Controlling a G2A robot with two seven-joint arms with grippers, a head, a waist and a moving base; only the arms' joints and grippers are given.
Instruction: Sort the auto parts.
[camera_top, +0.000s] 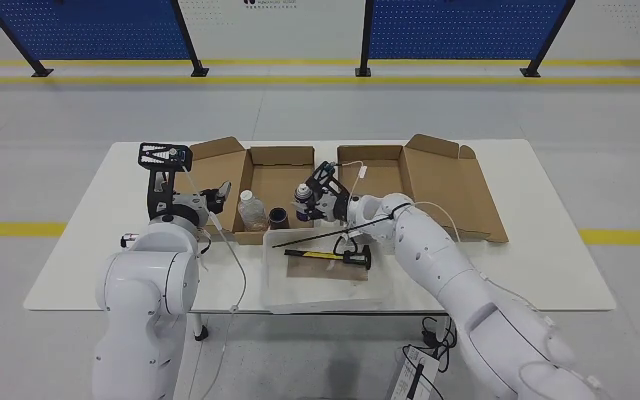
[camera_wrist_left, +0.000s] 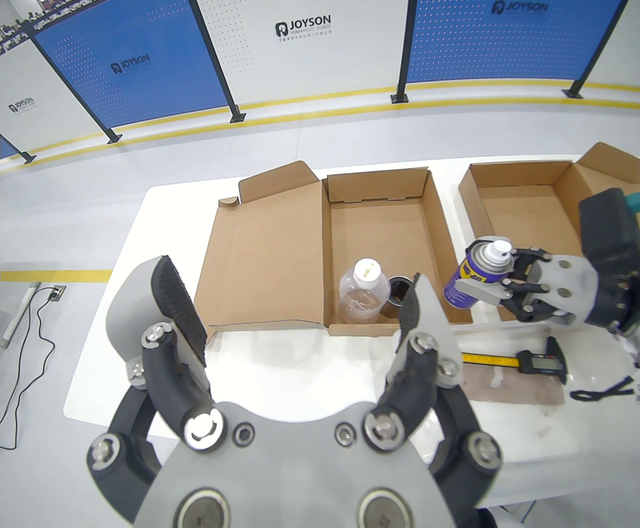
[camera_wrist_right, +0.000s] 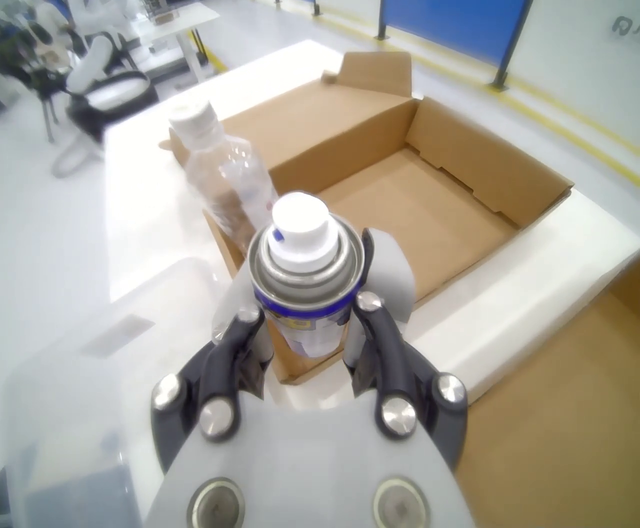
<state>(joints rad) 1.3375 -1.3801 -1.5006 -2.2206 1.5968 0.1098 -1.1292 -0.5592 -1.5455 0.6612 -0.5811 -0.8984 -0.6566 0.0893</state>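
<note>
Right gripper clamping spray can upright at near corner of left cardboard box — can's lower body hiding behind fingers. Left gripper hanging wide apart, holding nothing, one finger covering part of dark ring beside clear bottle in box. Caliper lying in clear plastic bin on white table — blue barriers standing behind.

A white table carries two open cardboard boxes side by side. The left box holds a clear bottle and a dark cylinder; the right box sits beside it. At frame centre, the right gripper grips a spray can. Below lies a yellow caliper.
</note>
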